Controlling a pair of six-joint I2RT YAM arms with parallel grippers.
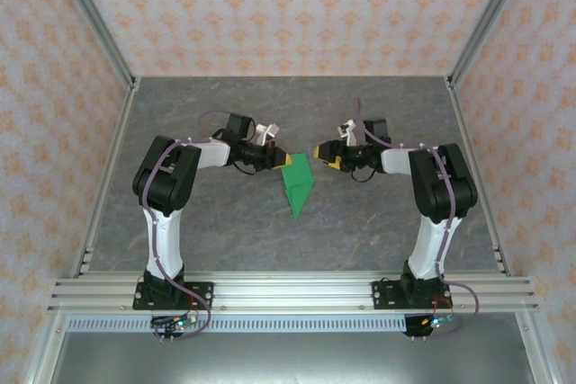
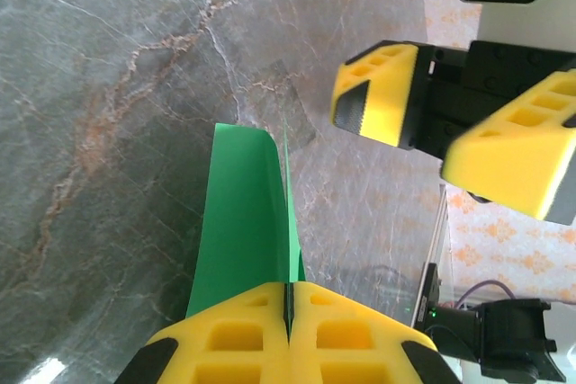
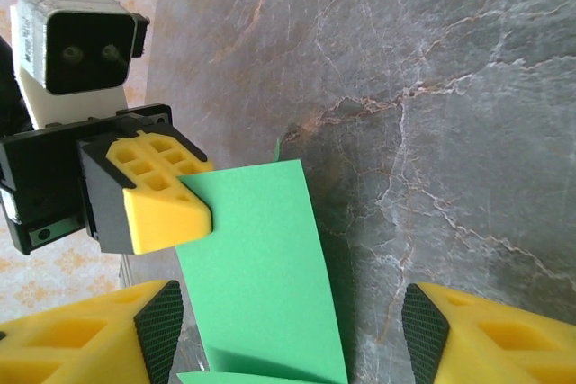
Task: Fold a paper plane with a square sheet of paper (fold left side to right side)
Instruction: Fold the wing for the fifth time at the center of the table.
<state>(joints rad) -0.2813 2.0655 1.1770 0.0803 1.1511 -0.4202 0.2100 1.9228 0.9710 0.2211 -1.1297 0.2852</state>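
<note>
One sheet of green paper [image 1: 298,184] sits at the middle of the bench [image 1: 207,222], between the two arms, folded to a pointed outline whose tip aims toward the near edge. Its far left corner is caught in the left hand [image 1: 286,160], whose yellow fingers [image 2: 238,339] are pressed together on the sheet with no gap showing. From the left wrist the paper [image 2: 243,213] rises out of that pinch and curls over at its far end. Just right of the paper's far edge hangs the right hand [image 1: 324,155], fingers [image 3: 468,334] spread wide and holding nothing, clear of the sheet.
</note>
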